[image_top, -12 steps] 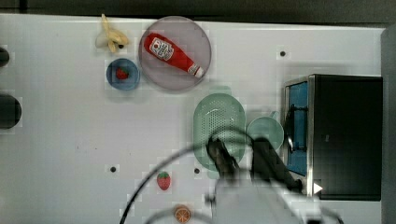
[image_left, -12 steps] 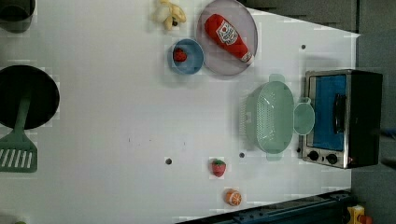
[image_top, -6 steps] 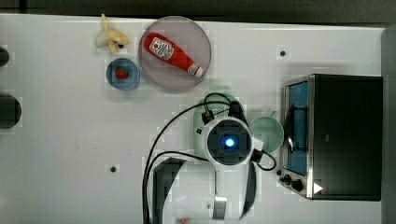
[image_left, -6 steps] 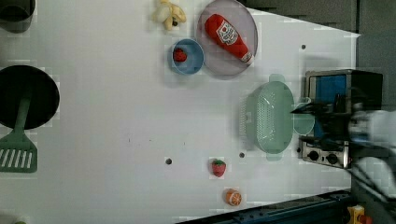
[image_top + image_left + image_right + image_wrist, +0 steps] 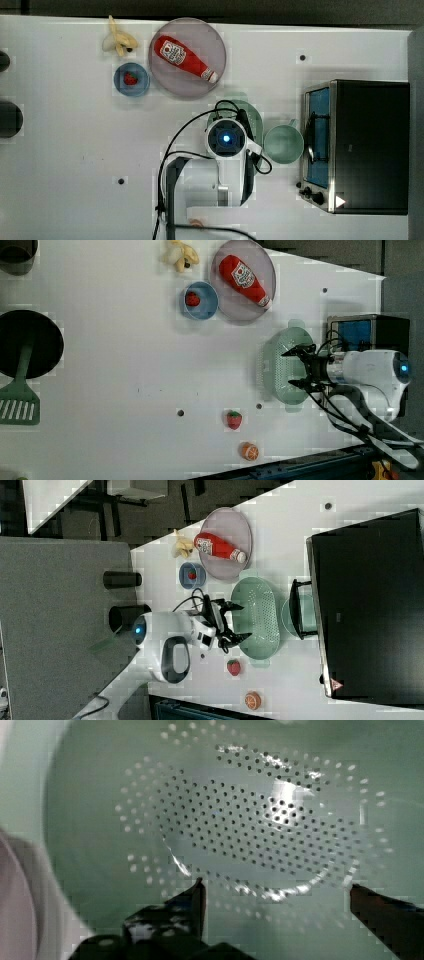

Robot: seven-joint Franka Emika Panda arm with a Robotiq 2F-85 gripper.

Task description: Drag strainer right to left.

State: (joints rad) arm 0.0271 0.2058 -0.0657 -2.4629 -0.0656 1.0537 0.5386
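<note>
Strainer: pale mint-green oval plastic strainer (image 5: 282, 365) with many small holes lies on the white table (image 5: 115, 375), directly beneath the pincer (image 5: 296, 368), its perforated bowl (image 5: 250, 830) under the fingertips (image 5: 197, 892).
Pincer: spread wide over the bowl, holding nothing.
Cup: round mint-green cup (image 5: 283, 144) just beside the pincer, at the top view's right.
Oven: black toaster oven (image 5: 360, 145) beyond the cup.
Plate: grey-pink round plate (image 5: 227, 535) bearing a red ketchup bottle (image 5: 217, 547), near the strainer's far end.
</note>
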